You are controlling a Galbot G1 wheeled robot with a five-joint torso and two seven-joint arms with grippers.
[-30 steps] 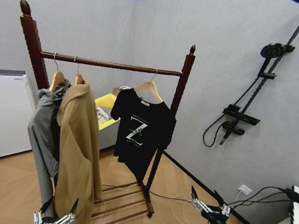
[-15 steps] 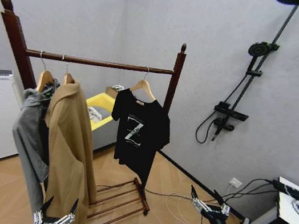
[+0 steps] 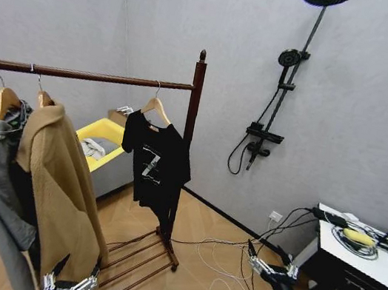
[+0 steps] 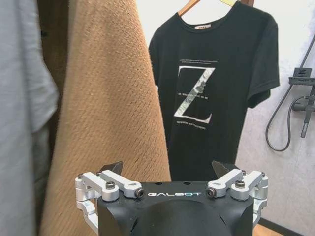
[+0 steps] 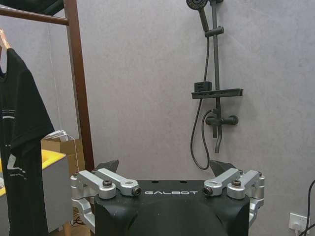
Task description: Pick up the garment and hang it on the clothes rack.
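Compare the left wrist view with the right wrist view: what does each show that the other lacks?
Left wrist alone: the tan coat, a grey jacket, the T-shirt's whole front with its white Z print, and the open left claw. Right wrist alone: the rack's post, most of the shower column, a yellow bin, a wall socket, and the open right claw. Both share the T-shirt, the grey wall and part of the shower fitting.

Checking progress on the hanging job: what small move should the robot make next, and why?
Probably none on the garment: the black T-shirt already hangs by its hanger on the clothes rack rail. Left gripper and right gripper are open, low and empty.
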